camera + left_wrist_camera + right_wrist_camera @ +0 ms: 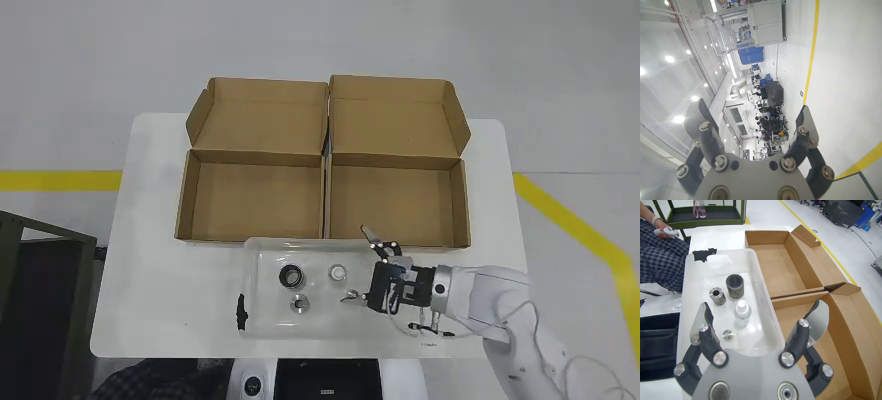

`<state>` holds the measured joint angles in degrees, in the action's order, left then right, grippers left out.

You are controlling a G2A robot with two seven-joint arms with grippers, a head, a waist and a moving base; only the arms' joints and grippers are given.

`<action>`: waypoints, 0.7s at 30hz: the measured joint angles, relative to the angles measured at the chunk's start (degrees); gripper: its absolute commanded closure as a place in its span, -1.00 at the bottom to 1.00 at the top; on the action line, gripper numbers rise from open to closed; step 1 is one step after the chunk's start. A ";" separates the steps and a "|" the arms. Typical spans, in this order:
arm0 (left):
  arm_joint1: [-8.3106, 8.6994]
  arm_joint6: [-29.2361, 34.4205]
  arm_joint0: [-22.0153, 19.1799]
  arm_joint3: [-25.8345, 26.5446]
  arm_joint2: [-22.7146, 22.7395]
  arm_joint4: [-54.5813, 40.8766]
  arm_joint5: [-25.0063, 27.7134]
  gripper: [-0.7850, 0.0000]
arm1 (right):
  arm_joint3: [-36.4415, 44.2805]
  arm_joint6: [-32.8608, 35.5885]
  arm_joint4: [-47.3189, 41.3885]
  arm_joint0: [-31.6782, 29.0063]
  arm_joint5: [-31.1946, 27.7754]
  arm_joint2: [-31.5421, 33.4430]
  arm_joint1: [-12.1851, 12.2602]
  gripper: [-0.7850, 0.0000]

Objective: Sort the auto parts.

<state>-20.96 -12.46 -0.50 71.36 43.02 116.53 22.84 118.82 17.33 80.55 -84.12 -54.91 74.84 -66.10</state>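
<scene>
R gripper (360, 265) spread wide, empty, over 3 o'clock end of clear bin (270, 255). Small white bottle (338, 271) upright, just at its 9 o'clock. L gripper (753, 105) wide too, aimed at room; R nearer.

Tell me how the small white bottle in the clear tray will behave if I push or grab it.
The white bottle stands upright, tall and narrow, so a sideways push would probably tip it. Its round body would then likely roll on the glossy floor of the clear tray. It looks like plastic, so probably light and smooth between the jaws.
</scene>
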 measured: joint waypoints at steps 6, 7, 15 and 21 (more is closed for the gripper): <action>0.00 0.00 0.00 0.00 0.00 0.00 0.00 -1.00 | -1.34 2.90 1.59 2.71 -0.49 -5.15 -0.08 -1.00; 0.00 0.00 0.00 0.00 0.00 0.00 0.00 -1.00 | -1.69 3.54 1.87 3.15 -0.28 -5.87 -0.09 -1.00; 0.00 0.00 0.00 0.00 0.00 0.00 0.00 -1.00 | -2.77 7.13 3.20 4.71 -0.65 -8.48 0.18 -1.00; 0.00 0.00 0.00 0.00 0.00 0.00 0.00 -1.00 | -3.23 9.21 3.17 4.50 0.11 -8.67 0.54 -1.00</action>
<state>-20.96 -12.46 -0.50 71.36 43.02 116.53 22.84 115.60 26.53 83.72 -79.62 -54.80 66.17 -65.56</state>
